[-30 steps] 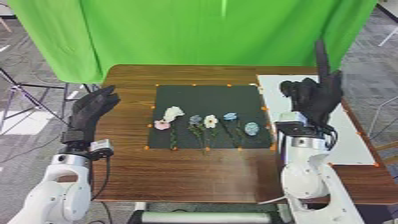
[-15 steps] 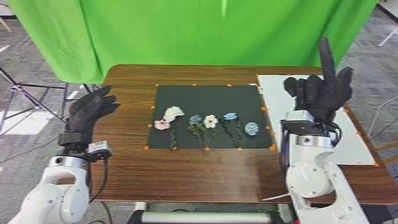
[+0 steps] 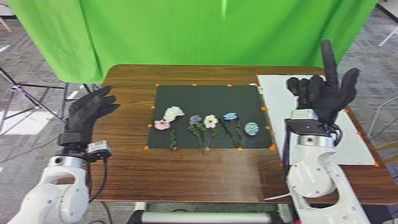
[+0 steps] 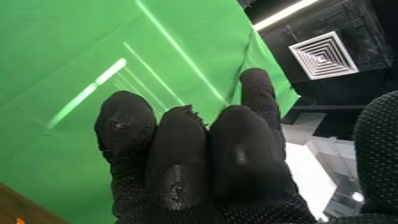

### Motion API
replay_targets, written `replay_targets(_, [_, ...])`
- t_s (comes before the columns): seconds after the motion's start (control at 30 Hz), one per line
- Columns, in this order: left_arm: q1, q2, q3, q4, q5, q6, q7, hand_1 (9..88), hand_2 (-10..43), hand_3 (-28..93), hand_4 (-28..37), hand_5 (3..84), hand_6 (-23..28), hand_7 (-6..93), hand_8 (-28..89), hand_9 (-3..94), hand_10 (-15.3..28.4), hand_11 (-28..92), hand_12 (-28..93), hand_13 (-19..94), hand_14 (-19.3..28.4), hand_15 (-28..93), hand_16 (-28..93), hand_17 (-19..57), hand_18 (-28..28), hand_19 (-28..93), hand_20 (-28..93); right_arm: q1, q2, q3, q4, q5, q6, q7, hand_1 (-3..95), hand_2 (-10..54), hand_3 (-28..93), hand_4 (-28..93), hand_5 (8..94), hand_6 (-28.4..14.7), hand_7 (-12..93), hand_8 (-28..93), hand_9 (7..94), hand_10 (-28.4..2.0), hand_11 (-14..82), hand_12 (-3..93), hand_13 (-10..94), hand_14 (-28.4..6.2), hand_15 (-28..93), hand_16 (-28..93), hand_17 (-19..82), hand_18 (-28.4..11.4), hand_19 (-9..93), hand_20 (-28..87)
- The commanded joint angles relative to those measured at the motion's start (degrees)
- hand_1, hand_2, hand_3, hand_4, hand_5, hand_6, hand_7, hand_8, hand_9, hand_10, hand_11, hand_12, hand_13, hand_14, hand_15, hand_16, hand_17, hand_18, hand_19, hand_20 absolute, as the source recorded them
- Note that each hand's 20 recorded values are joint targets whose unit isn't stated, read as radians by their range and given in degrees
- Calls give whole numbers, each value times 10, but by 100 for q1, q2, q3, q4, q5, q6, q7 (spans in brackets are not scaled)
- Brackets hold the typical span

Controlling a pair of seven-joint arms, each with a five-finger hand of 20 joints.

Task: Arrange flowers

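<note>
The flowers lie in a loose row across the black mat (image 3: 209,95), blossoms toward the green curtain (image 3: 204,35) and green stems toward the robot, so their long axes run roughly from the far side to the near side. The blue-grey flower (image 3: 195,119) and the blue flower (image 3: 231,116) have stems slanting a little rightward as they come nearer the robot; the small white flower (image 3: 210,120) lies nearly straight, between those two. At the left end, the large white flower (image 3: 174,111) is full and ruffled, with the pale pink flower (image 3: 162,125) just beside it, nearer the robot. The pale blue flower (image 3: 251,128) at the right end has a rounded, dense head, slightly longer from far to near; I can't tell which stem is its own. The left hand (image 3: 86,110), left of the mat, is relaxed and empty. The right hand (image 3: 322,94), over the white board (image 3: 354,145), has its fingers partly curled, holding nothing.
</note>
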Motion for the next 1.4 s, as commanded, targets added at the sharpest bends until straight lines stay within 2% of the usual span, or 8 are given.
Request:
replay_targets(0.03, [90, -46, -52, -70, 19, -29, -23, 301, 19, 614, -188, 423, 37, 137, -77, 468, 140, 214, 93, 406, 185, 321, -20, 31, 167, 423, 373, -172, 34, 221, -148, -1653, 109, 444, 87, 45, 675, -165, 474, 47, 123, -101, 871, -119, 354, 287, 825, -73, 867, 335, 435, -206, 834, 527])
replay_targets(0.13, [100, -44, -75, -79, 10, -15, -26, 300, 18, 615, -188, 423, 37, 138, -77, 468, 140, 214, 93, 402, 184, 311, -20, 27, 170, 375, 337, -254, 52, 393, -232, -2657, -55, 724, 88, 59, 646, -158, 470, 35, 88, -84, 662, -149, 113, 205, 727, -118, 699, 290, 349, -205, 614, 483])
replay_targets(0.27, [102, -22, -70, -76, -5, 0, -9, 300, 17, 617, -188, 423, 37, 138, -78, 468, 138, 213, 93, 400, 182, 290, -18, 37, 166, 323, 290, -215, 113, 365, -196, -2644, -152, 823, 80, 62, 644, -155, 427, 26, 71, -77, 499, -152, 62, 163, 648, -162, 575, 269, 278, -198, 392, 449])
replay_targets(0.53, [100, -31, -86, -96, 34, 34, 43, 299, 17, 616, -189, 424, 34, 137, -78, 468, 137, 212, 94, 398, 183, 283, -12, 34, 166, 327, 282, -229, 227, 444, -238, -3228, -247, 1195, 81, 64, 633, -155, 417, 27, 67, -76, 419, -146, 41, 117, 639, -179, 734, 289, 285, -209, 463, 486])
replay_targets(0.93, [88, 61, -79, -91, -9, 96, 108, 300, 18, 613, -189, 428, 31, 138, -78, 469, 137, 211, 94, 398, 183, 281, -10, 33, 169, 353, 299, -122, 589, 491, -282, -3495, -293, 1541, 80, 69, 617, -150, 408, 13, 55, -68, 406, -148, 44, 112, 623, -190, 729, 273, 269, -225, 509, 492])
replay_targets(1.27, [89, -9, -31, -77, 36, 19, 120, 300, 18, 614, -189, 430, 31, 139, -78, 470, 136, 212, 95, 398, 183, 283, -10, 31, 169, 352, 297, -175, 616, 434, -308, -3385, -197, 1554, 82, 71, 616, -147, 408, 13, 53, -67, 421, -146, 48, 117, 618, -194, 721, 272, 267, -223, 488, 475])
replay_targets(1.33, [113, -8, -53, -106, -37, 71, 124, 300, 18, 614, -188, 430, 31, 140, -78, 470, 137, 212, 95, 398, 183, 283, -10, 30, 169, 352, 296, -181, 645, 426, -298, -3387, -268, 1578, 81, 71, 617, -146, 393, 15, 51, -65, 419, -145, 47, 118, 608, -192, 660, 254, 266, -224, 488, 474])
replay_targets(1.4, [69, 11, -53, -68, -25, 74, 90, 300, 18, 615, -188, 430, 31, 140, -79, 470, 137, 212, 94, 398, 182, 283, -10, 30, 169, 352, 295, -152, 652, 399, -293, -3451, -227, 1623, 80, 70, 618, -146, 372, 17, 46, -63, 387, -129, 40, 115, 568, -193, 356, 267, 262, -230, 502, 483])
